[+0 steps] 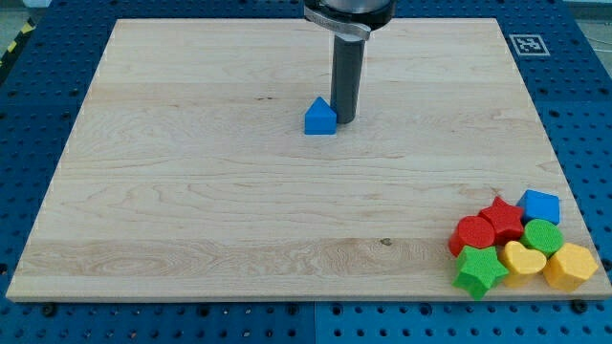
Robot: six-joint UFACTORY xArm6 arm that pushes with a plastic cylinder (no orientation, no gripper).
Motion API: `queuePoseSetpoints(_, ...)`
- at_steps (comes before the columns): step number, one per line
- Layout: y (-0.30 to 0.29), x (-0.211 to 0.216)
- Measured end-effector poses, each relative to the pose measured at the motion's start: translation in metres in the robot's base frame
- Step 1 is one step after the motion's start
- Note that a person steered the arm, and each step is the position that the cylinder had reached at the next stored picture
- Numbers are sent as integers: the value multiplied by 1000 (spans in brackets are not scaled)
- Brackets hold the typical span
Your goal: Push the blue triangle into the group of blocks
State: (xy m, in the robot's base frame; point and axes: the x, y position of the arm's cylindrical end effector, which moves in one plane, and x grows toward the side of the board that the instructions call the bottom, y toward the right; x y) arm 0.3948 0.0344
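The blue triangle (pixel 320 117) lies on the wooden board (pixel 191 191), above the middle. My tip (pixel 344 119) stands right beside it, at its right edge, touching or nearly touching it. The group of blocks sits at the view's bottom right: a red round block (pixel 471 235), a red star (pixel 502 219), a blue block (pixel 541 206), a green round block (pixel 542 236), a green star (pixel 481 271), a yellow heart (pixel 523 261) and a yellow block (pixel 571 267). The triangle is far from the group, up and to its left.
The board lies on a blue perforated table (pixel 38 86). A black-and-white marker tag (pixel 527 44) sits off the board's top right corner. The group lies close to the board's bottom and right edges.
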Motion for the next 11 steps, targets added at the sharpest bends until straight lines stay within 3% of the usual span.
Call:
queuePoseSetpoints(1,-41,-57)
queuePoseSetpoints(2,-84,-83)
queuePoseSetpoints(4,-80,-17)
queuePoseSetpoints(6,-47,-16)
queuePoseSetpoints(8,-41,10)
queuePoseSetpoints(11,25,67)
